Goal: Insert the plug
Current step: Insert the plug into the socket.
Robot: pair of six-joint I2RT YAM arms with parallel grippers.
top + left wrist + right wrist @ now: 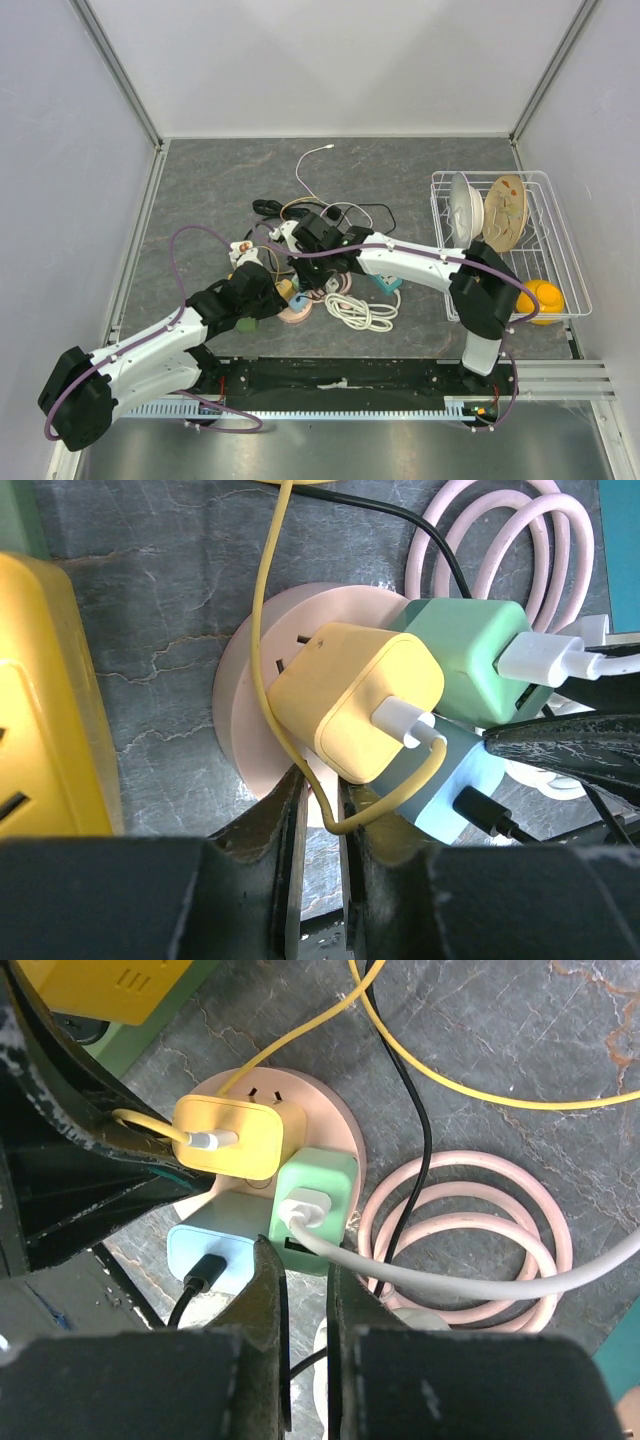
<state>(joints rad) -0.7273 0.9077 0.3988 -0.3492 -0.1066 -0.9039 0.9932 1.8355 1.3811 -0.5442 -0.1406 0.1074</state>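
A round pink socket hub [250,690] lies flat on the table. A yellow charger [350,695], a green charger [465,655] and a pale blue charger [460,785] are plugged into it. My left gripper [320,790] is at the hub's near rim with its jaws a narrow slit apart. The yellow cable [262,610] loops loosely past the tips. My right gripper [300,1260] also shows only a slit, with its tips against the near edge of the green charger [315,1200]. In the top view, both grippers [272,288] [318,280] meet over the hub [297,312].
A yellow power strip [40,700] lies just left of the hub. A coiled pink cable [470,1230] and a white cable coil [362,312] lie to its right. Tangled cables [300,205] lie behind. A wire dish rack [560,250] with plates stands at the right.
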